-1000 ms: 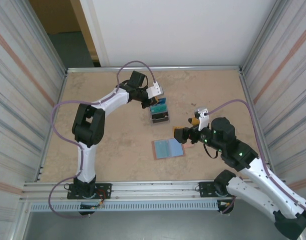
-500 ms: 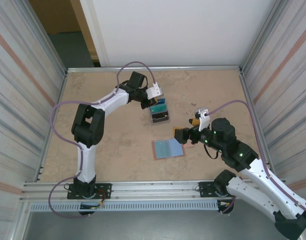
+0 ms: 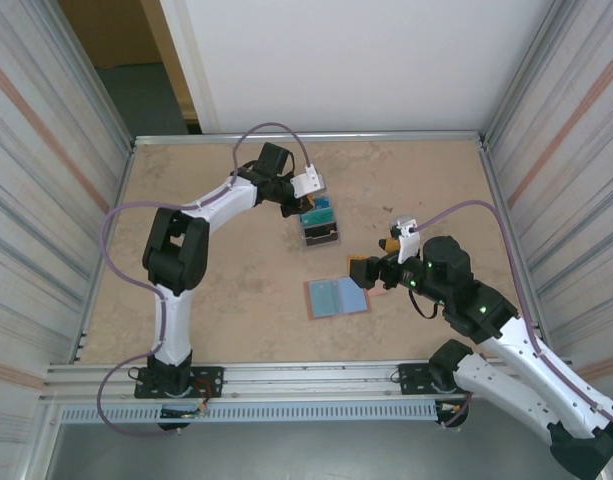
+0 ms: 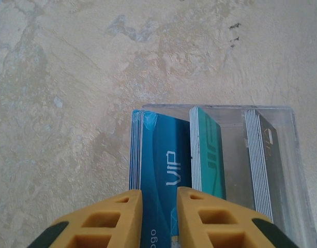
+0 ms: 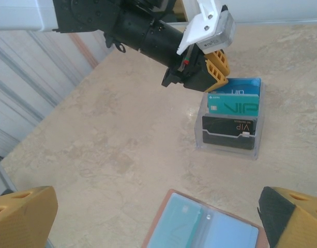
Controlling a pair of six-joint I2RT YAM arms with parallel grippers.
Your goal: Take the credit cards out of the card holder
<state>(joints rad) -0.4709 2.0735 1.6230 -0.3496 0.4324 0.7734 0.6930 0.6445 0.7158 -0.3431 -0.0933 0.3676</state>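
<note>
The card holder lies open and flat on the table, salmon-pink rim around a light blue inside. A teal credit card sits in its left pocket. My right gripper hovers just right of and above the holder, open wide, its fingertips at the bottom corners of the right wrist view. My left gripper is at the back row of a clear tiered stand. Its yellow fingers stand a narrow gap apart over the blue VIP cards, with nothing pinched between them.
The stand holds blue cards, teal cards and dark cards in three rows. Metal walls enclose the beige table at left, right and back. Open floor lies left of the card holder.
</note>
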